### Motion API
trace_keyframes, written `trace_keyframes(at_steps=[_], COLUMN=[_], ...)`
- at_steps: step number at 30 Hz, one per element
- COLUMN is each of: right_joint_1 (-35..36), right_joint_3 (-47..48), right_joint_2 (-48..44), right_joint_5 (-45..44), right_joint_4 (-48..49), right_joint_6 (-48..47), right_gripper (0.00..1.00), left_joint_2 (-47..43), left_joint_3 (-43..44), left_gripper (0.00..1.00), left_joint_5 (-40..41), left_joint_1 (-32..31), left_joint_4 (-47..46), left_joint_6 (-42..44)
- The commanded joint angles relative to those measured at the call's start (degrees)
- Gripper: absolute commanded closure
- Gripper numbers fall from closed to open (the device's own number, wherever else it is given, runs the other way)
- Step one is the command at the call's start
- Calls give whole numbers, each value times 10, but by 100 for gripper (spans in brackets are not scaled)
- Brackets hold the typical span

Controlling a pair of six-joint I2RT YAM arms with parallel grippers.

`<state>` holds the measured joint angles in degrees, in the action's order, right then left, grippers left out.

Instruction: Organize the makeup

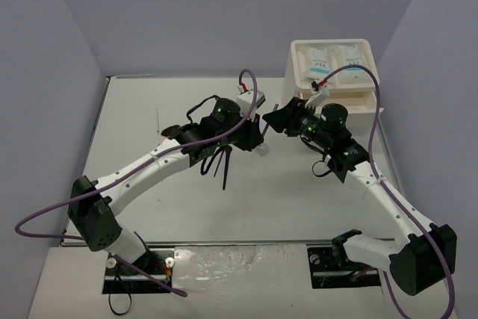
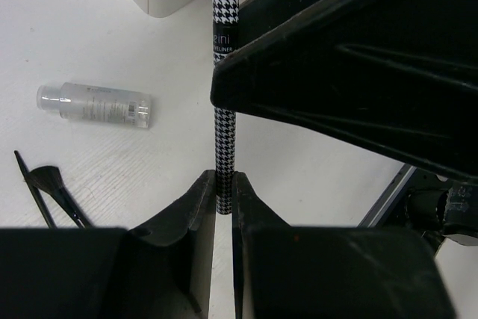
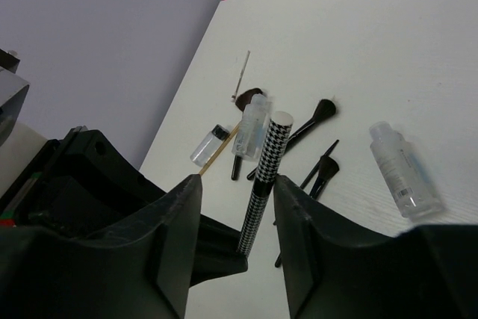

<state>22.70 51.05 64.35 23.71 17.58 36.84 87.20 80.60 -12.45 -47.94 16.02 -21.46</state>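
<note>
The eyeliner (image 2: pixel 225 128), clamped in the left end effector (image 2: pixel 224 184), could be dropped if released before the right end effector (image 3: pixel 239 192), jaws parted, is tightened.

1. Houndstooth pen (image 2: pixel 225 147), left wrist view: a black band (image 2: pixel 224 41) on the barrel carries two lines of white print.
   - The upper line ends in "INI".
   - The lower line ends in "LINER".
   - The leading characters of both lines wrap out of sight and cannot be read.
2. Clear vial (image 2: pixel 97 104) lying on the bench (image 2: pixel 75 28): the label carries dark print, too small to read.
3. Two white sachets (image 1: pixel 317 58) (image 1: pixel 351 56), top view: each carries blue print, which is illegible at this size.
</note>
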Motion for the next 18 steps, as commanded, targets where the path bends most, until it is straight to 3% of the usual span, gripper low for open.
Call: trace_keyframes(at_steps=[1, 7, 11, 14, 18], right_joint_1=[11, 13, 13, 13, 12], right_joint_3=[27, 31, 33, 34, 36], right_joint_2=[5, 2, 0, -3, -19], right_joint_5=[-12, -42, -55, -75, -126], right_joint_4=[51, 26, 19, 15, 4], right_joint_6=[-1, -16, -21, -26, -31], right_gripper=[64, 100, 100, 100, 100], left_joint_2=[-29, -29, -29, -33, -44], left_joint_3=[18, 24, 20, 17, 14], left_gripper=[100, 100, 100, 84, 55], left_joint_5=[-6, -2, 5, 14, 52], left_joint_1=[-5, -5, -4, -4, -1], left_joint_4=[-46, -41, -36, -29, -17], left_joint_6=[-11, -13, -13, -16, -18])
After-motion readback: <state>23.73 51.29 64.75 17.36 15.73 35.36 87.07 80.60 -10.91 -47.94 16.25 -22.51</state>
